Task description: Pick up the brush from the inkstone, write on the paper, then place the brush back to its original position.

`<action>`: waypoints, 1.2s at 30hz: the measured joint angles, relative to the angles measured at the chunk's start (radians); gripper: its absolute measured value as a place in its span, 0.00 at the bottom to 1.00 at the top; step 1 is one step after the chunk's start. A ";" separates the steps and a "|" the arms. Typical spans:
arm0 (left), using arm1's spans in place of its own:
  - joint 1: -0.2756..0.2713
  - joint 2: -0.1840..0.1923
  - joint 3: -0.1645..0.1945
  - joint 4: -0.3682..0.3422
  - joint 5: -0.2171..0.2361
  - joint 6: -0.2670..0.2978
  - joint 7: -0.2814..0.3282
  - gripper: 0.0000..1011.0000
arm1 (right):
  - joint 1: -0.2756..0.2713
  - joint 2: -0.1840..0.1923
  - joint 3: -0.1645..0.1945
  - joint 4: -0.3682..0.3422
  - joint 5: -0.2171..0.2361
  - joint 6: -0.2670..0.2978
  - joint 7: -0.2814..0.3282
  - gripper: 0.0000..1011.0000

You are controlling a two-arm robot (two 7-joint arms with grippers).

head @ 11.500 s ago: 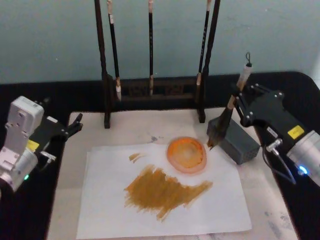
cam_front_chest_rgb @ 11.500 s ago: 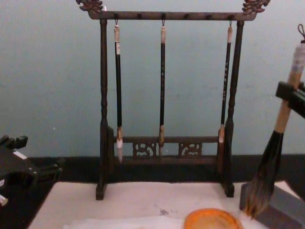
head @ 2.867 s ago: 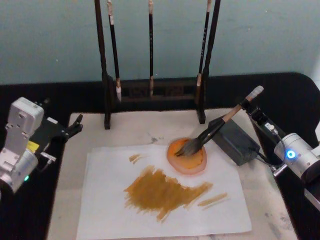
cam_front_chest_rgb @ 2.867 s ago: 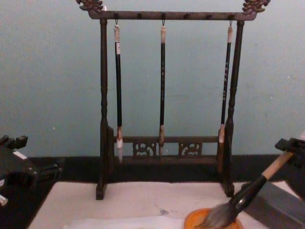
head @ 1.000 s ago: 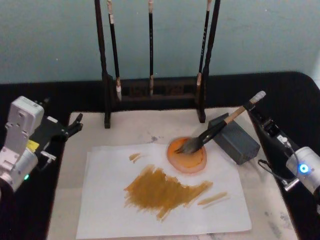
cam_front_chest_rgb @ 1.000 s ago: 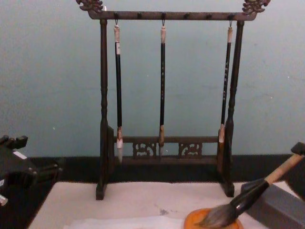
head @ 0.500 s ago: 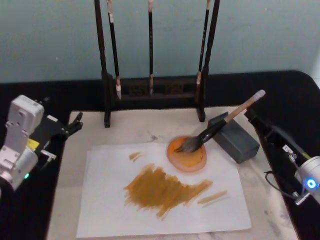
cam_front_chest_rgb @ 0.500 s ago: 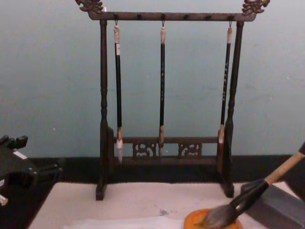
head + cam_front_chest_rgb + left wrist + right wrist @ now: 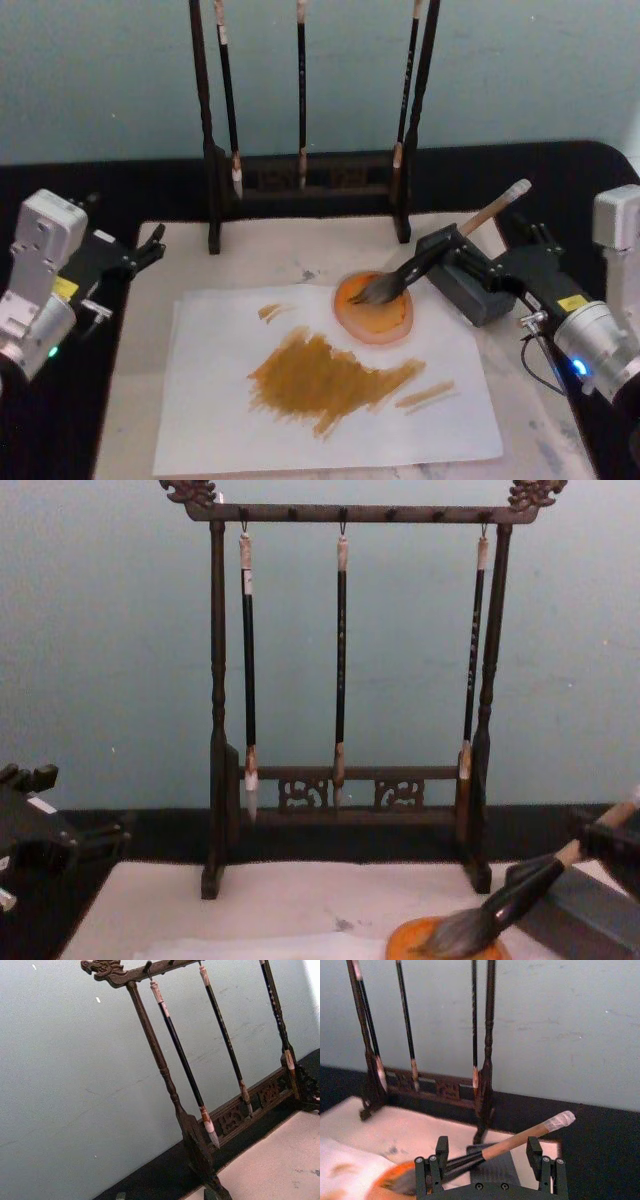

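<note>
Lying with bristles in the inkstone (image 9: pixel 388 325), right of centre, the brush (image 9: pixel 440 250) leans on the grey block (image 9: pixel 455 288). Right gripper (image 9: pixel 500 250) spreads wide just behind its handle, not gripping. Left gripper (image 9: pixel 150 248) idles parted at the left edge.

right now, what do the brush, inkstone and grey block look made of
Brush: pale matt wooden handle, dark ferrule, bushy grey hair tip.
Inkstone: orange, smooth, possibly glazed ceramic or plastic; unclear which.
Grey block: dull, flat-sided, maybe stone.

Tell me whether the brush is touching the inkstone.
Touching. The chest view shows the brush resting hair-first on the inkstone, with no gap between them.
</note>
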 joint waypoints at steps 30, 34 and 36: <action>0.000 0.000 0.000 0.000 0.000 0.000 0.000 1.00 | 0.049 -0.020 -0.049 0.061 -0.193 0.039 -0.049 0.99; 0.000 0.000 0.000 0.000 0.000 0.000 0.000 1.00 | 0.049 -0.020 -0.049 0.061 -0.192 0.039 -0.049 0.99; 0.000 0.000 0.000 0.000 0.000 0.000 0.000 1.00 | 0.048 -0.020 -0.049 0.061 -0.191 0.039 -0.049 0.99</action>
